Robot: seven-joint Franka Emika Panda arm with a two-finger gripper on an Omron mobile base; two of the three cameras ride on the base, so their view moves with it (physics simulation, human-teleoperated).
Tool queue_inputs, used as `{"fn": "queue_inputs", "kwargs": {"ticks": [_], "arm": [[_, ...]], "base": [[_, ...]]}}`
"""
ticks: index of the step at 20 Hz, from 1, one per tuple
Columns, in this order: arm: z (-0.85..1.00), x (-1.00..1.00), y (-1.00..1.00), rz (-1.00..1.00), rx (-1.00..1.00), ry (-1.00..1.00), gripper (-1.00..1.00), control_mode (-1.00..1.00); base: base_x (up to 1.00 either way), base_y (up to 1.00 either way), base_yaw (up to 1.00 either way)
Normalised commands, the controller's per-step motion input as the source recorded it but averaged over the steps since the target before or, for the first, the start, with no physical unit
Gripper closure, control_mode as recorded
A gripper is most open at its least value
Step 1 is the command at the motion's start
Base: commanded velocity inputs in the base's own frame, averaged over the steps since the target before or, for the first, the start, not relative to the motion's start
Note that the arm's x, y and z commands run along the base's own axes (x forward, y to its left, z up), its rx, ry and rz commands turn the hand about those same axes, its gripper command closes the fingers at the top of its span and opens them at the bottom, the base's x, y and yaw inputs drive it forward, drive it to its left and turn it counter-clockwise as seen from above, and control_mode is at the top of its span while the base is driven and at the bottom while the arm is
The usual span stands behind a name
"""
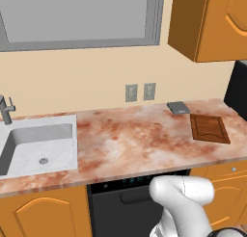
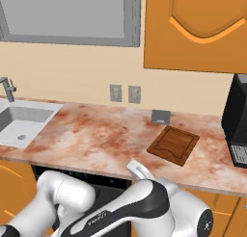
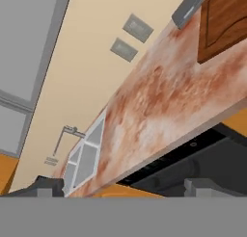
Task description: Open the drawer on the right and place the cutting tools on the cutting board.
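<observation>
Running along a cream wall, a mottled pink-and-rust marble counter (image 1: 130, 139) carries a white sink (image 1: 38, 144) with a grey faucet (image 1: 6, 108) at its left end, two grey wall outlets (image 1: 140, 92) behind its middle and orange arched-panel cabinets (image 2: 193, 29) above its right end. Under the counter sits a black dishwasher front (image 1: 125, 202), flanked by orange cabinet doors. On the right part of the counter lies the cutting board (image 2: 173, 144), dark reddish-brown, rectangular, with a groove near its rim, flat and bare on top; a small grey square pad (image 2: 160, 117) lies just behind it, near the wall. Right of the dishwasher, just under the counter edge, the drawer (image 1: 226, 169) shows a plain orange front, closed. In the hand view the gripper (image 3: 123, 188) stands with its jaws spread wide and nothing between them.
</observation>
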Motion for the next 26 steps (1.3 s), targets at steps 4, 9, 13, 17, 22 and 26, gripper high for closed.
{"fn": "queue_inputs", "kwargs": {"ticks": [4,9,13,17,22,26], "arm": [[-0.43,0.01,-0.19,-0.06,0.04,0.06,-1.00,-1.00],[-0.47,0.08,-0.16,-0.05,0.04,0.04,-1.00,-1.00],[-0.48,0.20,-0.08,0.00,0.12,0.03,-1.00,-1.00],[-0.44,0.22,-0.12,0.00,0.15,0.00,-1.00,-1.00],[-0.38,0.15,-0.18,0.00,0.16,0.00,-1.00,-1.00],[-0.39,0.19,-0.27,0.00,0.15,0.00,-1.00,-1.00]], "base": [[0.00,0.00,0.00],[0.00,0.00,0.00],[0.00,0.00,0.00],[0.00,0.00,0.00],[0.00,0.00,0.00],[0.00,0.00,0.00]]}}
